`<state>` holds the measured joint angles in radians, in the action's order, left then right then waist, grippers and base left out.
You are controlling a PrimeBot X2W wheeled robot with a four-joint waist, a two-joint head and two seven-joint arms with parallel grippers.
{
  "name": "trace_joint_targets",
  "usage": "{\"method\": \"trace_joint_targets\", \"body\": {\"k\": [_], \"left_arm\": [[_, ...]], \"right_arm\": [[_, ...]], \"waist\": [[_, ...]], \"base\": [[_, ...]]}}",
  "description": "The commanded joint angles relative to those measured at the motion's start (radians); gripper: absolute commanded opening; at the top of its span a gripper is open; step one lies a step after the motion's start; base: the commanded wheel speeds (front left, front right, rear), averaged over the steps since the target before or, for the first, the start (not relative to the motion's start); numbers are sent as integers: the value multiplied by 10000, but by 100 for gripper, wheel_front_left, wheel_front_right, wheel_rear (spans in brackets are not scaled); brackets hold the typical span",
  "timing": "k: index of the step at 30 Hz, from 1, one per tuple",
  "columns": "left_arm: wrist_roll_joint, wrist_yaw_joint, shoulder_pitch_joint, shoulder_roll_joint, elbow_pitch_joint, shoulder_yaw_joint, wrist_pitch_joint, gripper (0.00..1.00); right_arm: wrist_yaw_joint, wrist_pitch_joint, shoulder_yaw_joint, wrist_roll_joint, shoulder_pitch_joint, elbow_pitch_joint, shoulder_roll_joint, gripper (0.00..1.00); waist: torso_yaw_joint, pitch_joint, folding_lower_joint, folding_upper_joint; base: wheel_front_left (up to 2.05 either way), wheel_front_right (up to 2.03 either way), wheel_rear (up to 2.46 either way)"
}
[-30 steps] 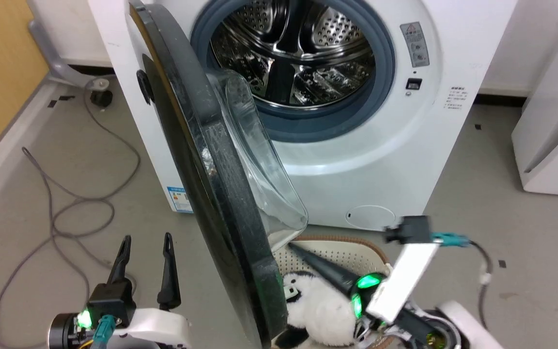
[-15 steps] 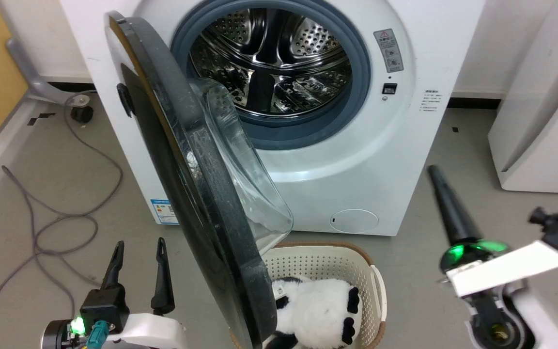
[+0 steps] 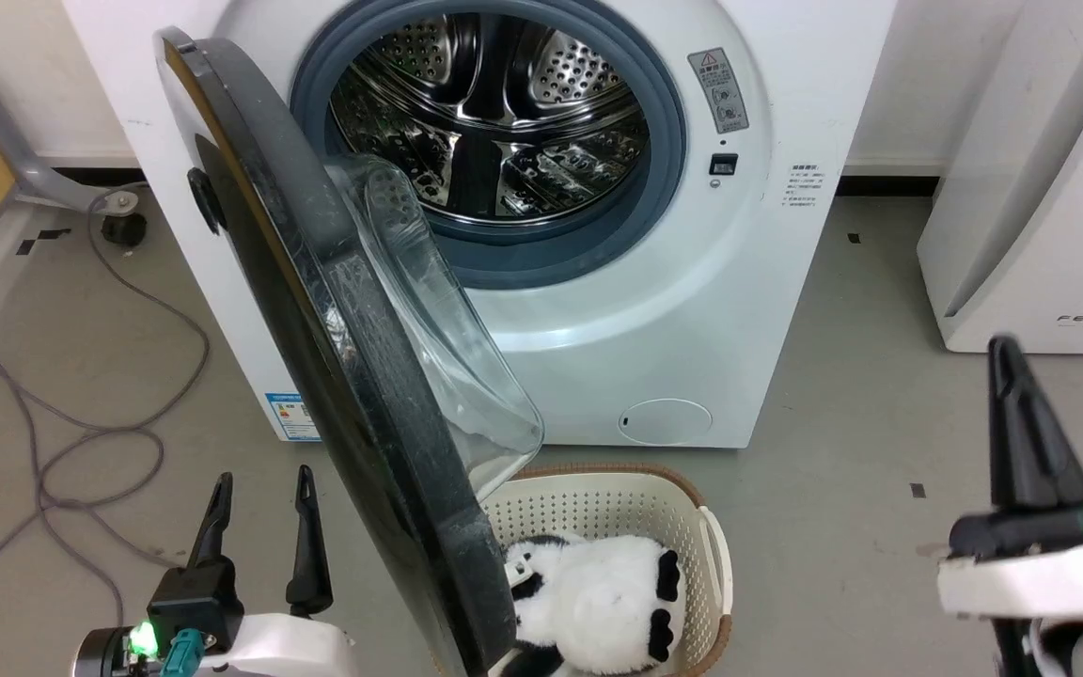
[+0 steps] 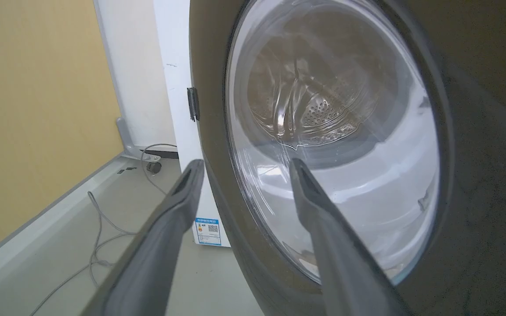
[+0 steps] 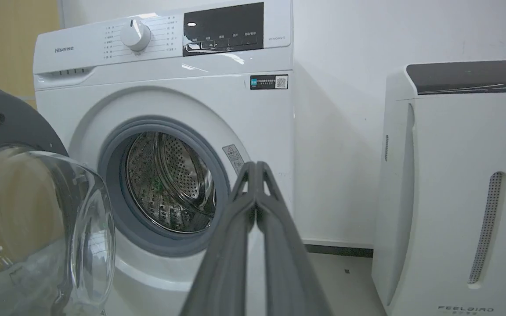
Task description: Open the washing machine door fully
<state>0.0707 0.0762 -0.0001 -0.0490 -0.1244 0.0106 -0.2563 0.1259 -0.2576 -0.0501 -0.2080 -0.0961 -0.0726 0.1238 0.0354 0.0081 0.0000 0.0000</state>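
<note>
The white washing machine (image 3: 692,320) faces me with its steel drum (image 3: 485,122) exposed. The glossy black washing machine door (image 3: 316,310) stands swung out on its left hinge, edge-on to me, its glass bowl (image 3: 438,329) facing right. My left gripper (image 3: 261,481) is open at the lower left, left of the door and apart from it. In the left wrist view that gripper (image 4: 246,163) points at the door's outer face (image 4: 477,175). My right gripper (image 3: 1004,353) is shut on nothing at the lower right, clear of the machine. In the right wrist view its fingertips (image 5: 256,166) meet in front of the washing machine's right side, with the door (image 5: 11,118) off to the left.
A cream basket (image 3: 713,545) holding a panda plush (image 3: 598,602) sits on the floor under the door's free edge. A white FEELBIRD appliance (image 3: 1040,216) stands at the right. A grey cable (image 3: 81,442) loops on the floor at the left, near a yellow wall (image 4: 37,109).
The right gripper has swung from under the door, over the basket, out to the far right, and now points up. The head camera has shifted. The door's angle and the left gripper look unchanged.
</note>
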Motion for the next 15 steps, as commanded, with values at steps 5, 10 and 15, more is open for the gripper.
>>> {"method": "trace_joint_targets", "body": {"k": [5, 10, 15], "left_arm": [[-32, 51, 91, -12, 54, -1, -55, 100], [-35, 37, 57, -12, 49, -22, -55, 100], [-66, 8, 28, -12, 31, -1, -55, 100]], "right_arm": [[48, -40, -225, 655, 807, 847, -431, 0], [48, -41, -82, 682, 1082, 1742, -600, 0], [48, -41, -128, 705, 1075, 1870, -680, 100]], "waist": [[-58, 20, 0, 0], [-57, 49, 0, 0], [-43, 46, 0, 0]], "base": [[0, 0, 0], [0, 0, 0], [0, 0, 0]]}}
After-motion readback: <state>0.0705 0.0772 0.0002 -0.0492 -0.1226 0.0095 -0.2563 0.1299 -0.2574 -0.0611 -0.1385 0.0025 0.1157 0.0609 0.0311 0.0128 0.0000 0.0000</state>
